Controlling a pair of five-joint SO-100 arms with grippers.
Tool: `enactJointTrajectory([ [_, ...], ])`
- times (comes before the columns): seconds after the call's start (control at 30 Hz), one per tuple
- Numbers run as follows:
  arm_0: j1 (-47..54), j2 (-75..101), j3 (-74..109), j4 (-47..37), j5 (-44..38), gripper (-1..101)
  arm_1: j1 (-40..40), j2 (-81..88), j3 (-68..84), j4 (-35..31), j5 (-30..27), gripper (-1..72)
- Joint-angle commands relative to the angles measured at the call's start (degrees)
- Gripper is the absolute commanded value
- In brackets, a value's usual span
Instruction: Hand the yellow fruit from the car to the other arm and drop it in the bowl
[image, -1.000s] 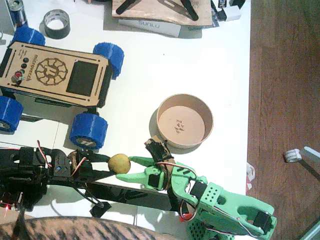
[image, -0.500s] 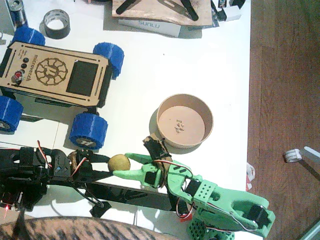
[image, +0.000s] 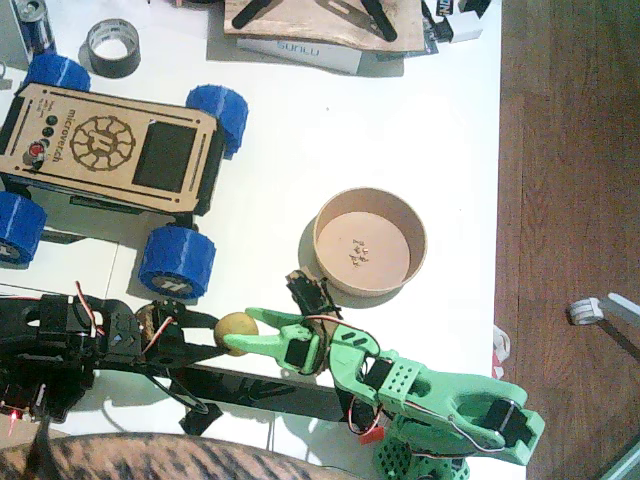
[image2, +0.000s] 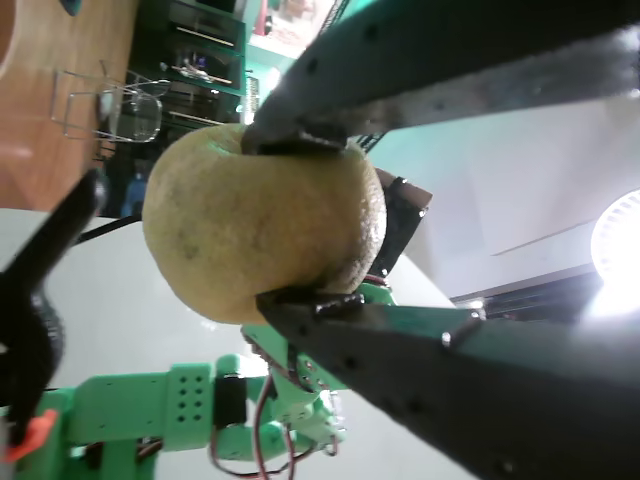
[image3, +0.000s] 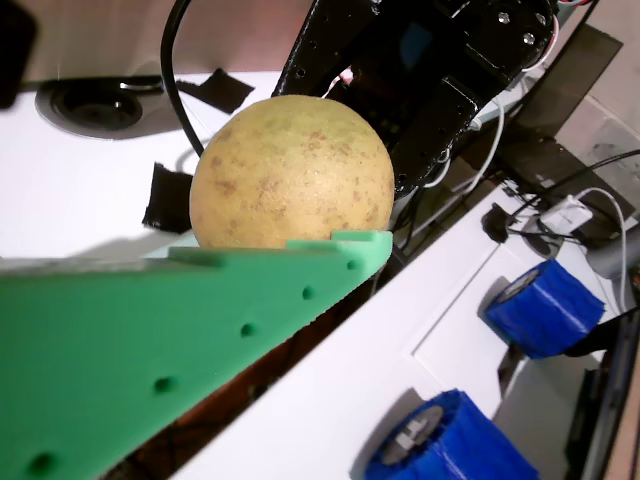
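The yellow fruit (image: 236, 330) hangs over the table's front, left of the bowl (image: 345, 285). My left, black gripper (image: 226, 336) is shut on it; a wrist view shows its black fingers (image2: 420, 60) clamped above and below the fruit (image2: 250, 220). My right, green gripper (image: 246, 331) straddles the fruit from the right, jaws open on either side. In another wrist view one green finger (image3: 150, 340) lies against the underside of the fruit (image3: 290, 170). The car (image: 110, 150) stands at the back left with nothing on its deck.
A black tape roll (image: 113, 47) and a can (image: 35, 22) sit at the far left corner, a wooden board (image: 320, 25) at the back. The table's right edge (image: 499, 200) drops to a wood floor. Striped fabric (image: 150, 458) fills the bottom edge.
The green gripper has slid left until its fingers stand around the fruit. The black gripper and the fruit have barely moved.
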Motion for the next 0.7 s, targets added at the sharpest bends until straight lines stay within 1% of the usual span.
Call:
enactJointTrajectory([
  [0.0, -0.62, 1.67, -4.39, 0.09, 0.79, 0, -0.18, -0.88, -0.18, -1.58, 0.97, 40.4],
  [0.1, -0.62, 1.93, -4.39, 0.09, 0.79, 0, -0.35, -2.02, -0.18, -2.81, 1.58, 40.3],
  [0.27, -0.62, 1.93, -4.39, 0.09, 0.79, 0, -0.62, -2.46, 0.18, -2.37, 3.25, 40.3],
  [0.47, -0.62, 1.93, -4.39, 0.53, 0.79, 0, -0.26, 0.53, 0.35, 1.58, 2.72, 40.1],
  [0.67, -0.62, 2.02, -4.39, 0.53, 0.79, 0, 0.18, 4.13, 0.35, 7.91, 0.7, 41.2],
])
